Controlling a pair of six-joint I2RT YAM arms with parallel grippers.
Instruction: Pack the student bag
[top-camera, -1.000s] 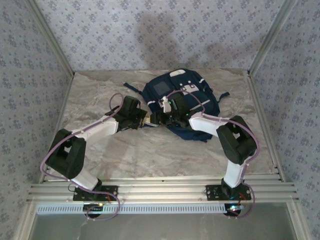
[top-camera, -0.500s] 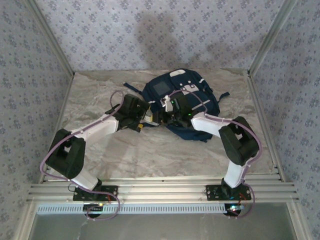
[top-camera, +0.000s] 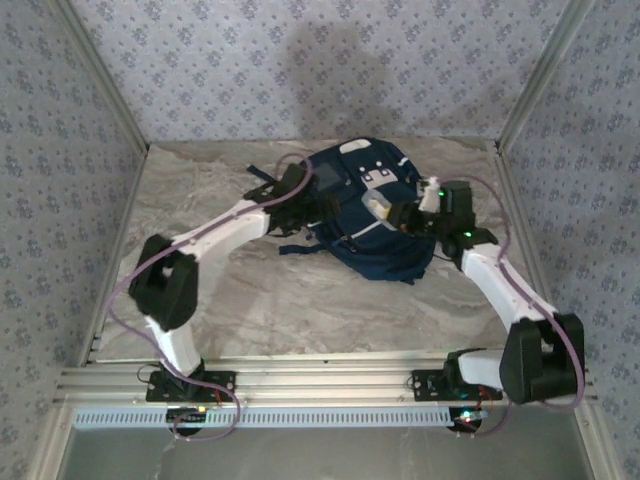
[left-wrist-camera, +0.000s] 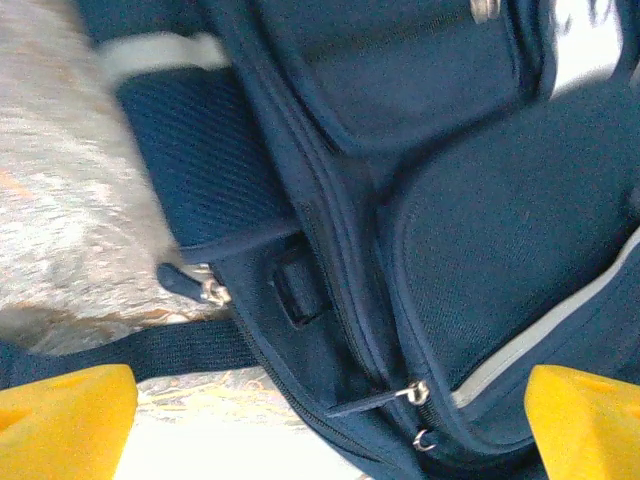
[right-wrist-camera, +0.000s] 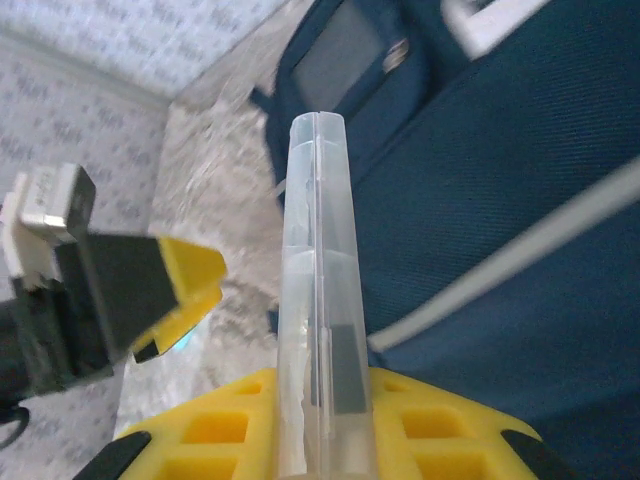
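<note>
Bag: the navy-blue fabric student bag (top-camera: 385, 250) with white trim stripes and a grey square front panel lies flat on the marbled grey surface (top-camera: 270, 300), towards the far middle. It sits between the two arms.

Left pincer: the left pincer (top-camera: 300, 188) is at the bag's left flank, near the grey panel. Its yellow fingertips stand wide apart with nothing between them but the bag's cloth below.

What it looks down on: a seam of zips along the bag's side, with a small metal zip pull (left-wrist-camera: 412, 393) near the lower edge. From here that stretch of zip looks closed, though I cannot see the bag's main mouth.

Right pincer: the right pincer (top-camera: 395, 212) hangs over the right half of the bag, clamped on a slim clear plastic case (right-wrist-camera: 320, 280).

Case: it stands out from the right pincer's yellow fingers, narrow edge to the camera. Its long axis points across the bag towards the grey panel and the left pincer.

Which arm is nearer: both are at the bag. The left is nearer the zip, and the right alone has something to pack.

Key relation: the bag lies directly under the case, its blue cloth just beyond it, so I'd judge the case has only to go down and in. An opening has to be there first.

Likely next need: I'd guess the free left pincer has to take a zip pull or a flap and hold the bag open.

Risk: the soft cloth could bunch or slide when tugged.
</note>
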